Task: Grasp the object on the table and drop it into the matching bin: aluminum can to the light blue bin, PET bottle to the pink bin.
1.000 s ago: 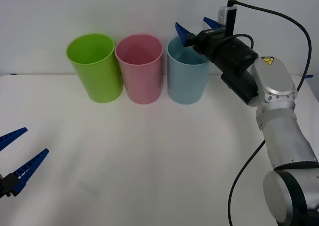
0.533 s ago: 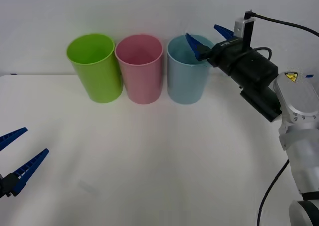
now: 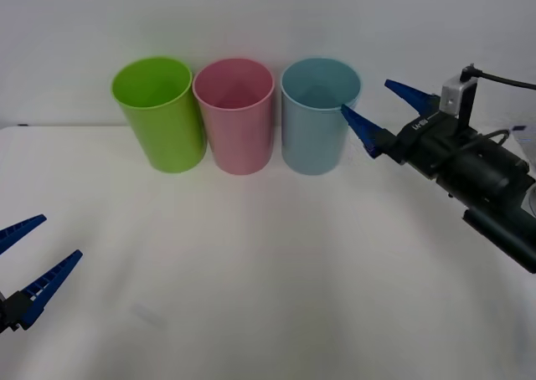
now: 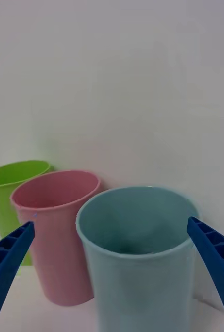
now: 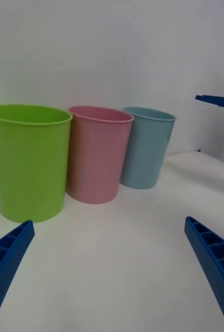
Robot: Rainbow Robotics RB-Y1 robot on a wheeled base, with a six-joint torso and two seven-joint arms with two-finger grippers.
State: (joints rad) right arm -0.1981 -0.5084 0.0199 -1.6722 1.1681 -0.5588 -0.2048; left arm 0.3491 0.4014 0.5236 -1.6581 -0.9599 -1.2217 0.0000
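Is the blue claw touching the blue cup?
Cannot tell. In the front view the open right claw has one fingertip overlapping the light blue bin's edge, with no plain contact or gap.

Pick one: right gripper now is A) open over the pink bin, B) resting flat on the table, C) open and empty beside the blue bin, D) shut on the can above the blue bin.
C: the right gripper has its blue fingers spread with nothing between them, just to the right of the blue bin near rim height, off the table.
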